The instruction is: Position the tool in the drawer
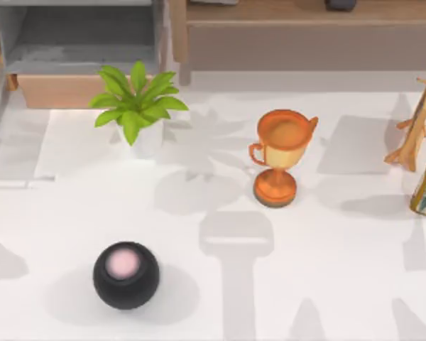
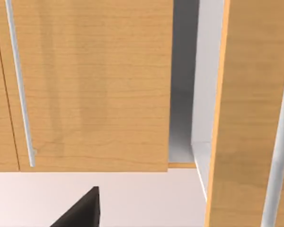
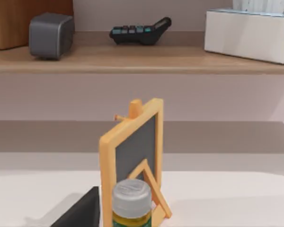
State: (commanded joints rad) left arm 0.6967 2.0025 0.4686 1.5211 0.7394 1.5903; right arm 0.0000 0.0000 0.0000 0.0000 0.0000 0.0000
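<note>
Left gripper [image 2: 80,212]: a dark wedge of it at lower left of the left wrist view; apart or together, cannot tell. It faces light wood cabinet fronts [image 2: 90,85] with a thin metal handle [image 2: 20,85]. A pale gap opens right of centre.

Right wrist view: right gripper [image 3: 80,210], again a dark wedge at lower left, state cannot tell. Just ahead are a small chalkboard easel [image 3: 132,151] and a grey-capped bottle [image 3: 131,201]. On the shelf [image 3: 132,59] behind sit a grey cube, a calculator [image 3: 139,30] and a tissue box [image 3: 248,33].

Top view: drawer [image 1: 78,42] at upper left, grey inside showing, so it looks pulled open. Potted plant [image 1: 136,99] sits beside it, orange trophy cup [image 1: 280,153] at centre right, black ball with pink spot [image 1: 126,275] at lower left.

Blue stapler: place cannot be told.

Judgement: either still locating the tool, or placement already made. Next move calls for finding the stapler, then checking the drawer.
</note>
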